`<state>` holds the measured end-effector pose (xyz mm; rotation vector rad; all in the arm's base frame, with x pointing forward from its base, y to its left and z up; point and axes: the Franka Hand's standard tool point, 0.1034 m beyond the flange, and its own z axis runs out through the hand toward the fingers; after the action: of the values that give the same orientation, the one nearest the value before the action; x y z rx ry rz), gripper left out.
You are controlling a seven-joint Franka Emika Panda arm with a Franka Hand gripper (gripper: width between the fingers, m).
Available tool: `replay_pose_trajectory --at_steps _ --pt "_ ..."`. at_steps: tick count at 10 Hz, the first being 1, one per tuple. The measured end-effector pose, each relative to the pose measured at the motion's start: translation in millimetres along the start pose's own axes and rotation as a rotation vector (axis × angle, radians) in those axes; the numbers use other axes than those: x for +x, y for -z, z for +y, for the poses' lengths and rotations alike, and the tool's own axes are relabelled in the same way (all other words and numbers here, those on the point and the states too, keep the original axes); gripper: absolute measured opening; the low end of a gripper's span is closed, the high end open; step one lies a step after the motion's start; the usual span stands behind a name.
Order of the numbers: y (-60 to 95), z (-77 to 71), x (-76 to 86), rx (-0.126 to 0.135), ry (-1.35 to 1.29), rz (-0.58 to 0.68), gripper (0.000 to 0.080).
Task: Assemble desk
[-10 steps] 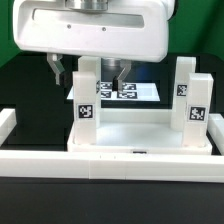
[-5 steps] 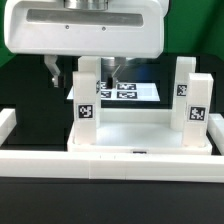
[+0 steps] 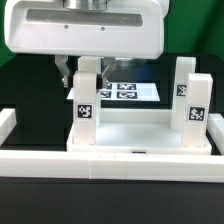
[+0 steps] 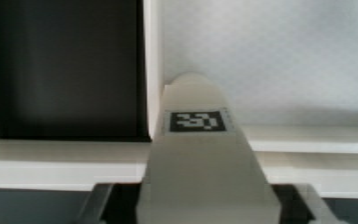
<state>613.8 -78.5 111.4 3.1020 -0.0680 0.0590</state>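
Tool [image 3: 84, 72] hangs under its big white housing, one finger on each side of the upper end of a white square-bar leg [image 3: 86, 100]. The jaws lie right against the bar's two sides, and they clamp it.

That leg stands upright directly below the tool, its foot in a corner of the desk top [image 3: 140, 135], a wide, shallow white tray with low walls. A black-and-white square tag [image 3: 84, 111] sits on the leg's face, below the fingers. A second leg [image 3: 192, 95] of the same make, also tagged, stands upright in another corner of the tray, well apart from the tool, toward the exterior view's right. Beyond the tool lies the marker board [image 3: 125, 92], flat and partly hidden. In front of the tray runs a long white border rail [image 3: 100, 168].

Only the exterior view shows both legs, the rail and the board. The wrist view looks straight down the leg [image 4: 197, 160] between the dark finger ends, with the tool [image 4: 197, 200] astride it. It shows a tag [image 4: 197, 121] on the bar and the tray's white wall [image 4: 51, 148] around a white floor.
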Motion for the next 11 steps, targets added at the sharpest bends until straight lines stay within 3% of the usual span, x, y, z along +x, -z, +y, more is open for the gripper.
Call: replay_pose_trajectory --at_steps 2,4,11 --pt "-0.1 1.0 -0.4 0.011 -0.184 0.0 0.0288" --pt "-0.7 4.9 -1.1 0.047 -0.427 0.001 0.0288" --pt "-1.0 5.5 -0.2 0.069 -1.075 -0.019 0.029"
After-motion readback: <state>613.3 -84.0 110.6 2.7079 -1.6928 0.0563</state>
